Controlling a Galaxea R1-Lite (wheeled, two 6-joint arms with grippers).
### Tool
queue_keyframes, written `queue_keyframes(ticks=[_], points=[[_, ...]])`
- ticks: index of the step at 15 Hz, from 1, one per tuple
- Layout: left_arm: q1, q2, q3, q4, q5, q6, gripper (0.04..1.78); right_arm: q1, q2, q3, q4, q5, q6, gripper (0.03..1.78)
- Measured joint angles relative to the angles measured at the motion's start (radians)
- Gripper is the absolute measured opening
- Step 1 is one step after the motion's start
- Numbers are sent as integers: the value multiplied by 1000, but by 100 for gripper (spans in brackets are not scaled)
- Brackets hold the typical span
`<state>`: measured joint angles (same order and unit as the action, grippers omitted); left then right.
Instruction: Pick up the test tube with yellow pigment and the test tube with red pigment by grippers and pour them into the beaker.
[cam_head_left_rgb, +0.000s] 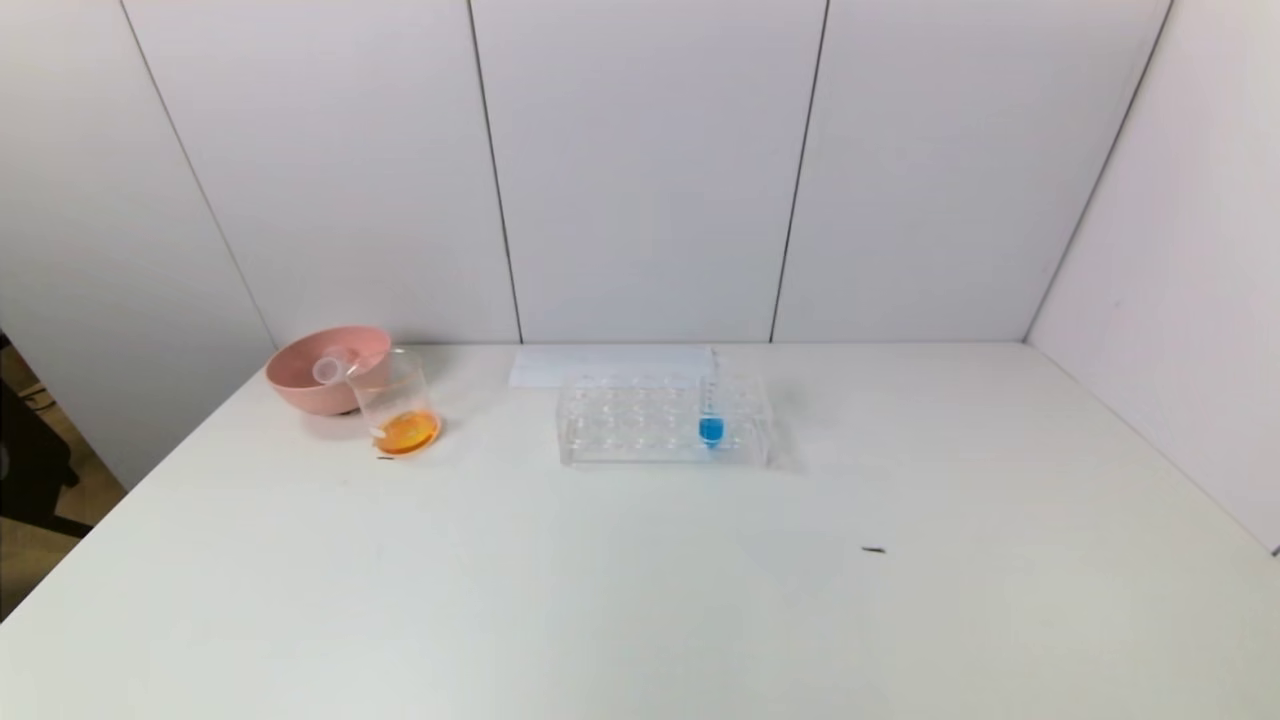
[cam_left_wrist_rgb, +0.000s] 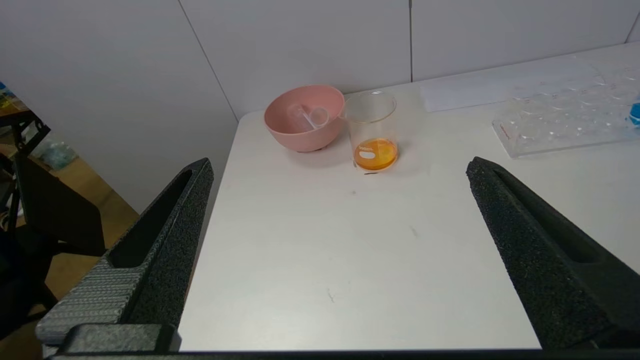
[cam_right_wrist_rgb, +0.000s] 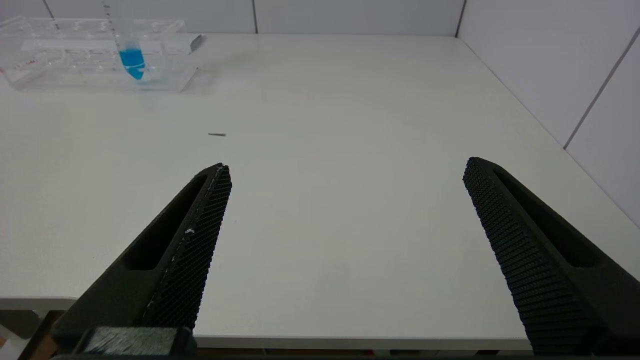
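No text, label, brand, number or sign could be read anywhere in the three views. The beaker (cam_left_wrist_rgb: 371, 129) carried a small white patch with faint print above it on its wall, just over the orange liquid, but the characters were too small to make out. The blue-tipped tube (cam_right_wrist_rgb: 131, 47) standing in the clear rack (cam_right_wrist_rgb: 75, 75) showed faint graduation ticks along its wall, with no legible figures beside them. The rack bore a tiny reddish mark near one end in both wrist views, also unreadable. The sheet of paper (cam_head_left_rgb: 610, 365) behind the rack looked blank.
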<state>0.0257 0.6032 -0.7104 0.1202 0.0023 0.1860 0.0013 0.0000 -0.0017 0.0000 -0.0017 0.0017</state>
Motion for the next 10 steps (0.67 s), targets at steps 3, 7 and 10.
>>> queue_keyframes(ticks=[3,7,10], points=[[0,-139,7,65,-9,7,177,0,0,0,0,0,0,170],[0,-299,39,91,-22,9,177,0,0,0,0,0,0,170],[-1,-377,84,87,-18,8,177,0,0,0,0,0,0,170]])
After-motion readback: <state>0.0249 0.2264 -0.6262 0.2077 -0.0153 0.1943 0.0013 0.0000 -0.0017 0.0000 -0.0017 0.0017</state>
